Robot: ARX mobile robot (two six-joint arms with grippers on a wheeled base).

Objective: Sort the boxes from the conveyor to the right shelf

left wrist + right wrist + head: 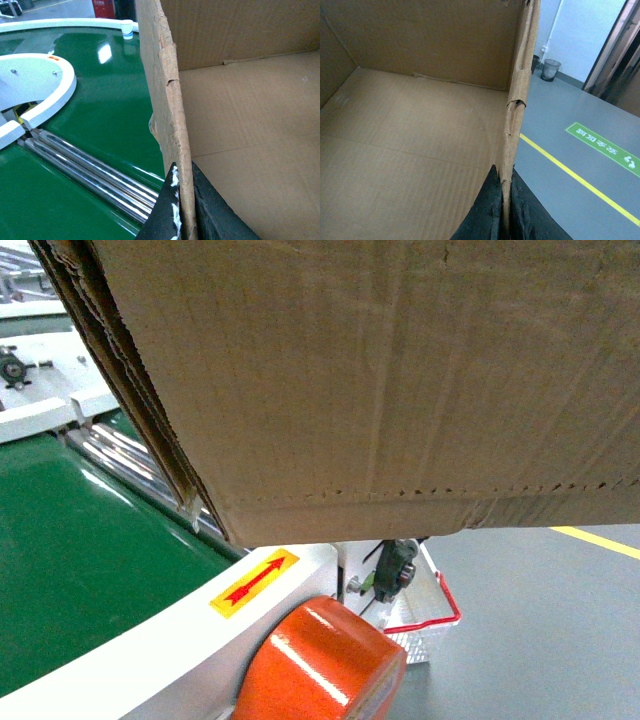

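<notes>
Here, a large brown cardboard box (380, 380) is held up close in front of the head camera, filling most of that view. A dotted seam line is seen low on its side, and its underside hangs clear above the green conveyor belt (80, 570) and the belt's white rim (180, 640). A yellow label with a red arrow (254, 582) is stuck on the rim, and an orange cylinder sits just beside it.

In the left wrist view, the left claw (182, 210) is pinched on the ragged top edge of the box's left wall, one dark finger (162, 215) outside and the other inside. Shiny steel rollers (90, 175) are seen between belt sections beneath.

In the right wrist view, the right claw (504, 212) is likewise pinched on the torn top edge of the opposite wall. Beyond that wall, a grey floor (560, 200) with a yellow line (580, 182), a green floor sign (605, 149) and a waste bin (550, 69) are shown.
</notes>
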